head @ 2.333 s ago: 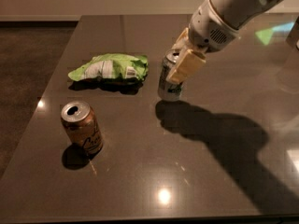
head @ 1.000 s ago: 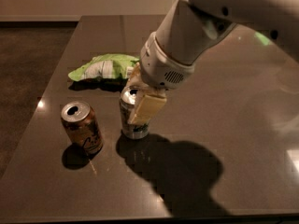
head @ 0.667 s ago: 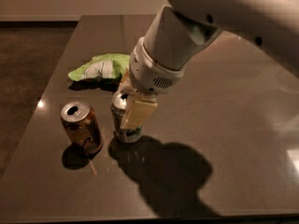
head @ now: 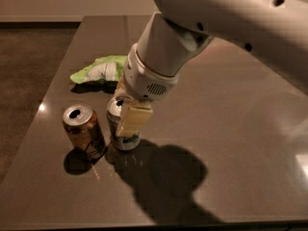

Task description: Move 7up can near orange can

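The 7up can (head: 121,139) is silvery-white with green markings and stands upright on the dark table (head: 231,129), close to the right of the orange can (head: 84,131). The orange can is orange-brown with a silver top and stands upright near the front left. My gripper (head: 126,114) comes down from the upper right and is opening at the 7up can; one cream finger (head: 133,120) lies across the can's front. The white arm hides the can's far side.
A green and white chip bag (head: 101,71) lies behind the two cans. The table's left edge (head: 45,100) runs close to the orange can. The arm's shadow (head: 168,177) falls on the tabletop to the front right.
My gripper has carried the 7up can from the table's middle right down and left, past the chip bag, until it stands beside the orange can.
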